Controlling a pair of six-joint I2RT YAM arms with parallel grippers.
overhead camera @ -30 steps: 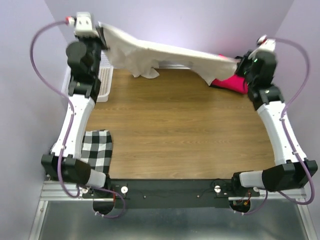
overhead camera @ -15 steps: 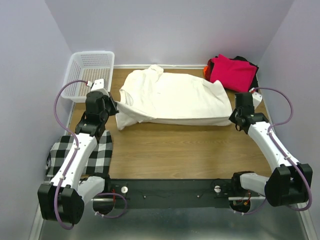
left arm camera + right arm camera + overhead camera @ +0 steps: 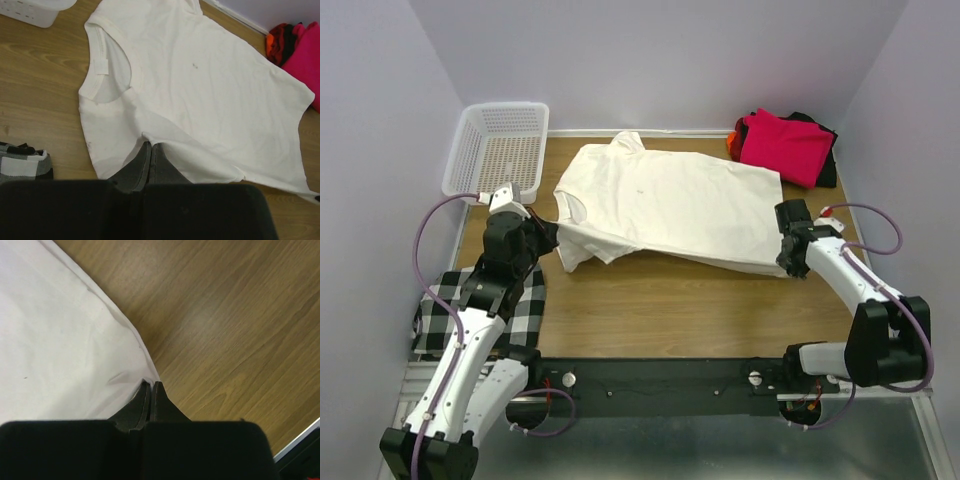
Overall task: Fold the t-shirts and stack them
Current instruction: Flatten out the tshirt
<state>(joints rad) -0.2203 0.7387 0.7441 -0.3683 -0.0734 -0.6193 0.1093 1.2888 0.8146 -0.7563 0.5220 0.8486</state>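
The wood-grain surface carries a cream t-shirt spread across its middle and far part, collar toward the left. A white mesh basket stands at the far left corner, and a checked cloth lies at the near left edge. At the far right corner sits a folded pile, a magenta shirt on top of a black shirt and an orange shirt.

1. I see the cream t-shirt as plain, with one tiny dark speck on its chest.
2. The folded pile shows a magenta-red shirt, a black shirt and an orange shirt.
3. The mesh basket is white.
4. The checked cloth is black and white.
5. My desk is brown wood grain.
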